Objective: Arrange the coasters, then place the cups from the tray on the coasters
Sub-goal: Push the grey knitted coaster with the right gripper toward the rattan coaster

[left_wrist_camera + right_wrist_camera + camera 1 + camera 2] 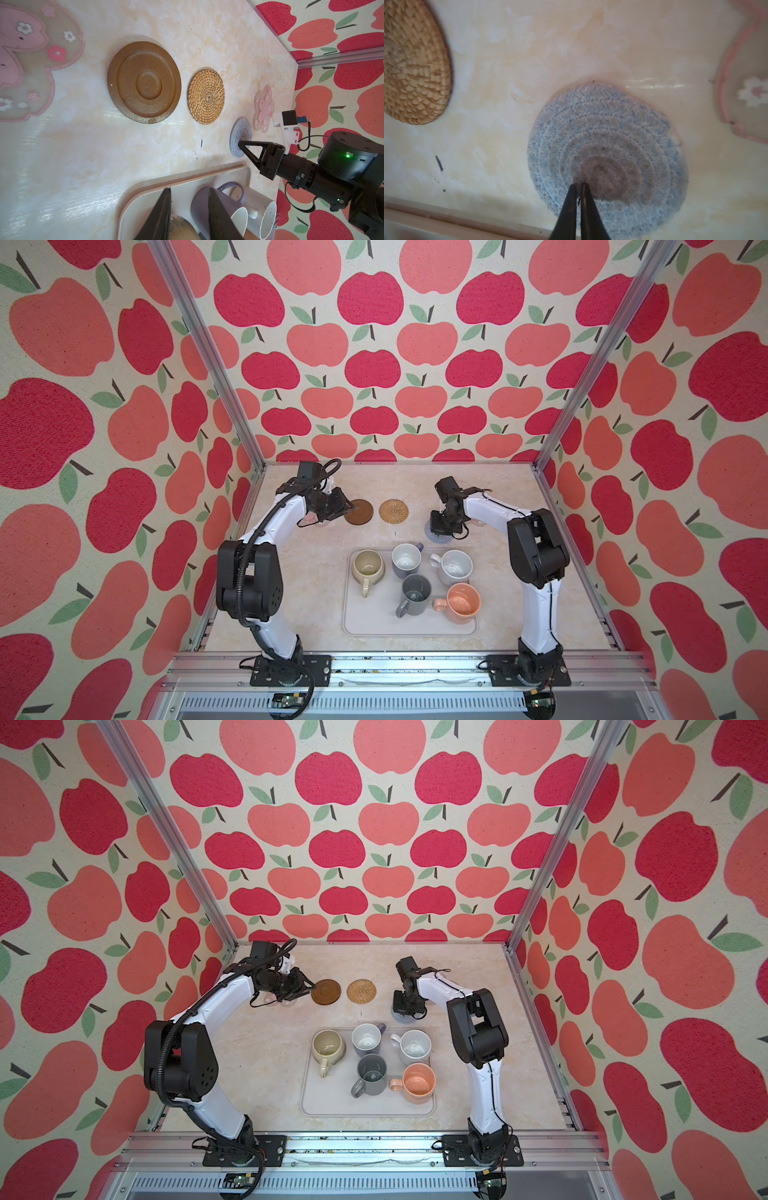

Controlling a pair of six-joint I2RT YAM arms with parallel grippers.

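All 5 cups (415, 591) sit on the tray (374, 624) at the desk's (291, 572) 6 o'clock. Arranging seems unfinished: the clenched right pincer (579, 184) touches the grey-blue coaster (608, 145), at the tray's 1 o'clock; left pincer (190, 189) released, empty.

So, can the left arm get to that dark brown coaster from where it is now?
Probably yes. In both top views the left gripper is close by the left edge of the dark brown coaster, jaws apart and empty, with nothing between them. The coaster lies flat, so gripping it may be awkward.
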